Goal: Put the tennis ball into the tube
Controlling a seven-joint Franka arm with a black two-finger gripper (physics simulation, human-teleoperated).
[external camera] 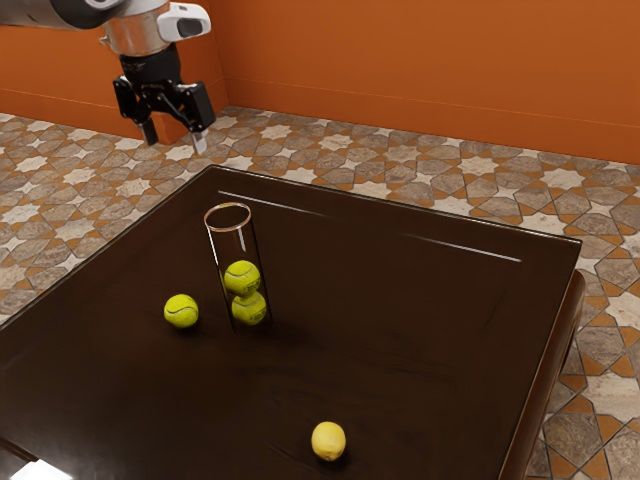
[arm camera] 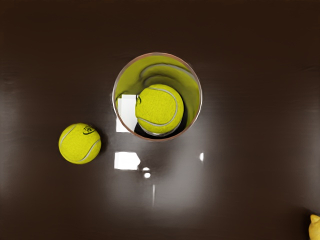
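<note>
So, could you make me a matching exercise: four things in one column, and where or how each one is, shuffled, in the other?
Things
1. Gripper
2. Clear tube
3. Loose tennis ball
4. Lemon

Places and states
A. Upright, with two balls stacked inside
B. On the table, well away from the tube
C. Open, raised in the air
D. On the table, close beside the tube

Right pairs: 1-C, 2-A, 3-D, 4-B

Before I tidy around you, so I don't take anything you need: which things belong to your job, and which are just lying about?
For the job:
- loose tennis ball
- clear tube, with two tennis balls inside

Just lying about:
- lemon
</note>
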